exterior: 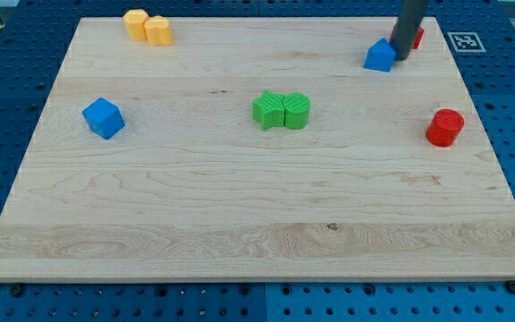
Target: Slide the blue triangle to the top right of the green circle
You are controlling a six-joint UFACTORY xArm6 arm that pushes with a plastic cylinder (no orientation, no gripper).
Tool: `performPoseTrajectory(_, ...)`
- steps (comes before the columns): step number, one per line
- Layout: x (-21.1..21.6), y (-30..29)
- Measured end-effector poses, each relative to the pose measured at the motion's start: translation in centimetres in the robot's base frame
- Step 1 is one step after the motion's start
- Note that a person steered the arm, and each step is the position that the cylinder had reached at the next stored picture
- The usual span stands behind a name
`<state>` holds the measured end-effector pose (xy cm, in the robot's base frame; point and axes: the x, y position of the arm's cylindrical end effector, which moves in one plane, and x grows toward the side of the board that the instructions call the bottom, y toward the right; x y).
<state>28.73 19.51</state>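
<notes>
Up at the view's top right, my tip (400, 56) rests against the right side of the blue triangle (380, 56), touching or very nearly touching it. I carry a plain dark rod, so there are no jaws to be apart or together. The rod rises from that spot out of the view's top edge.

Taking the green circle (298, 110) near the middle of the wooden board (240, 224) as the landmark: the blue triangle lies to its upper right, well apart from it, close to the board's top edge. A second green block (267, 109), with a lobed outline, sits just to the circle's left, touching it. A red block (417, 37) shows only as a sliver behind the rod, further to the circle's upper right than the triangle; its shape cannot be made out. A red cylinder-like block (445, 127) stands far to the circle's right and slightly lower, near the board's right edge. A blue cube (104, 117) lies far to the circle's left, at about the same height. Two yellow blocks (147, 26) sit side by side, touching, far to the circle's upper left by the board's top edge. Around the board lies a blue pegboard surface (508, 80), with a black-and-white marker (466, 41) beyond the board's top right corner.
</notes>
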Motion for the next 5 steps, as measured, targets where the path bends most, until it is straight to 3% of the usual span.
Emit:
performPoseTrajectory(2, 0.0, -7.0)
performPoseTrajectory(5, 2.9, -9.6)
